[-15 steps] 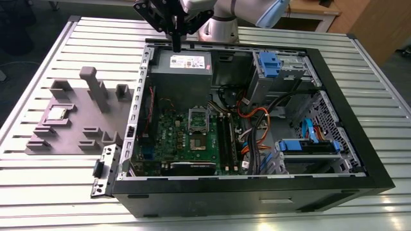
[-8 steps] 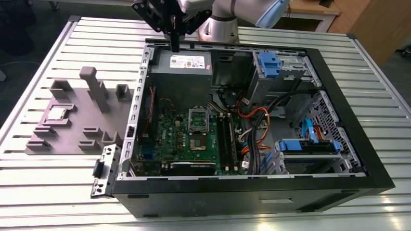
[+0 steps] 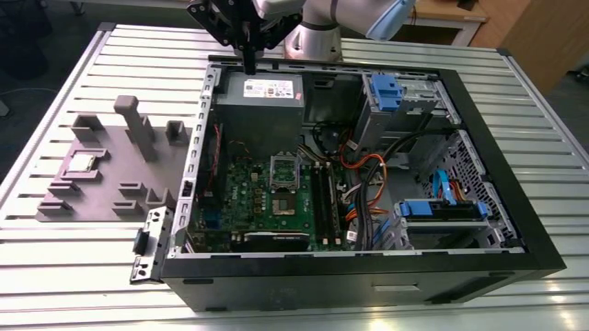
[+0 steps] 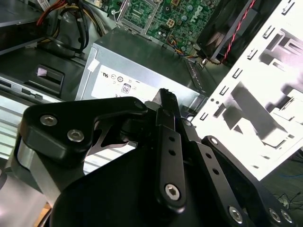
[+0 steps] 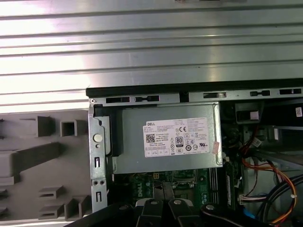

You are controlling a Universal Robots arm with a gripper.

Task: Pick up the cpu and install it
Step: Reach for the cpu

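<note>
Ribbed table [image 3: 74, 276] holds an open case [image 3: 368, 283], and we see the gripper [image 3: 248, 67] over its edge, jaws pressed together, empty, well apart from the cpu [image 3: 83, 163] on a tray [image 3: 65, 201].

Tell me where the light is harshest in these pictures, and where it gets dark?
In the second wrist view the perforated metal panel is washed out to white, with hard shadows on it; in the first wrist view glare bands run along the slatted table; in the exterior view light is even, though the computer case is shaded inside.
</note>
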